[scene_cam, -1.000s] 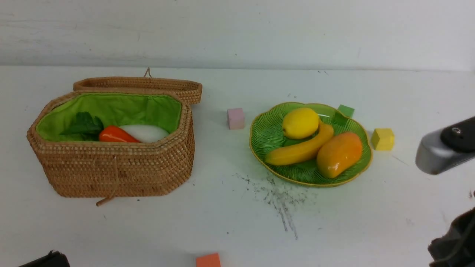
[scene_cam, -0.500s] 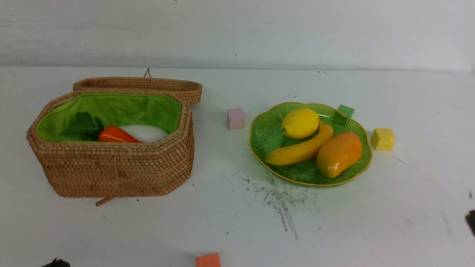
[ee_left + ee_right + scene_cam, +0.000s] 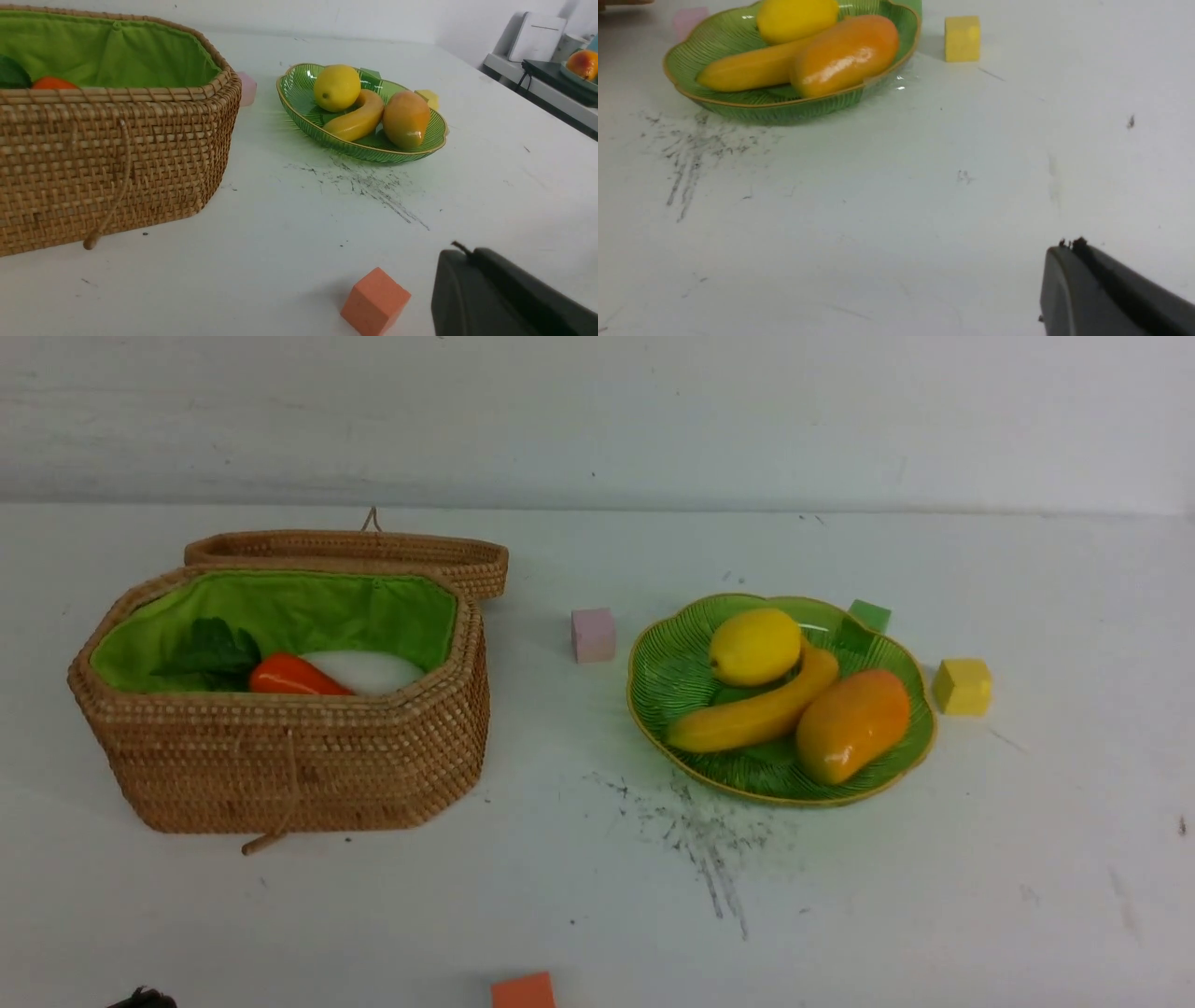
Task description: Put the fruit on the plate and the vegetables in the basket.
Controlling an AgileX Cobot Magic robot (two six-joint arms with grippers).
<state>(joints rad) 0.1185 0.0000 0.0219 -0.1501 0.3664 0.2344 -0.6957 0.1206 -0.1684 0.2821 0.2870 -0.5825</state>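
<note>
The green glass plate (image 3: pixel 681 683) at centre right holds a lemon (image 3: pixel 754 646), a banana (image 3: pixel 752 716) and a mango (image 3: pixel 854 724). To the left, the wicker basket (image 3: pixel 299 761) stands with its lid (image 3: pixel 355 549) folded back. Inside it lie an orange carrot (image 3: pixel 291 677), a white radish (image 3: pixel 369 669) and dark green leaves (image 3: pixel 211 649); the gourd is hidden. My left gripper (image 3: pixel 462 256) is shut and empty, held high above the table near an orange cube. My right gripper (image 3: pixel 1069 246) is shut and empty over bare table, well short of the plate (image 3: pixel 738 100).
Small cubes lie around: pink (image 3: pixel 594 634) between basket and plate, green (image 3: pixel 868 615) behind the plate, yellow (image 3: pixel 963 686) to its right, orange (image 3: pixel 524 991) at the near edge. Dark scuff marks (image 3: pixel 700 826) lie in front of the plate. A side shelf (image 3: pixel 537 70) stands off the table.
My right arm, seen at the right edge a second ago, has drawn back out of the front view. The fruit, vegetables and cubes have not moved.
</note>
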